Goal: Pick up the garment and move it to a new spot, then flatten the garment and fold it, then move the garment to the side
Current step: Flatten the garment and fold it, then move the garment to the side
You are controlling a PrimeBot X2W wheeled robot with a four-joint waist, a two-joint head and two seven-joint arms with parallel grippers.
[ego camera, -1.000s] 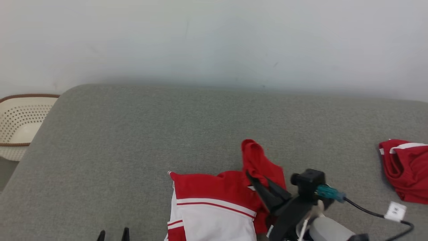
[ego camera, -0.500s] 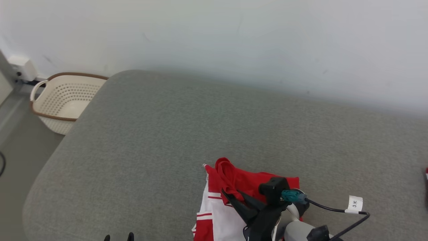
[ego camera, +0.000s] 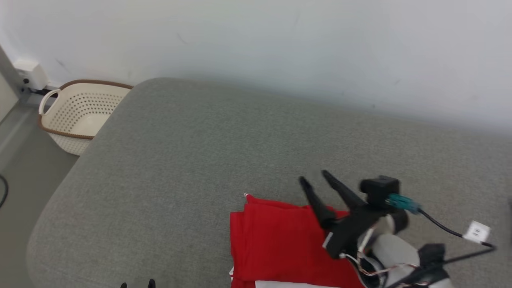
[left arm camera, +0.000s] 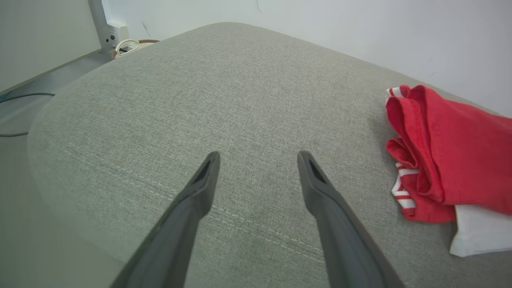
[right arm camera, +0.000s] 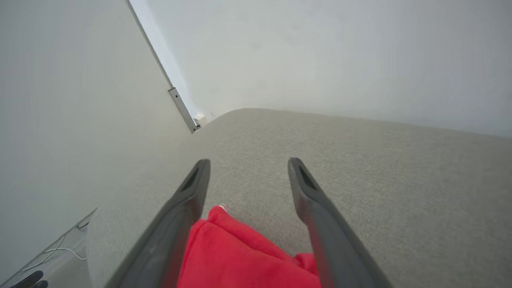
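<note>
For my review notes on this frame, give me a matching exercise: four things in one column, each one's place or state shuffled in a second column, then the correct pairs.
Column one:
1. garment
2. basket
3. right pincer
4. left pincer

Column two:
a. on the floor beyond the left end of the grey surface
b. open, with bare grey fabric beneath it
c. folded over, red layer on top, lying on the grey surface
d. open, with red cloth beneath its fingers

Pairs: 1-c, 2-a, 3-d, 4-b.
</note>
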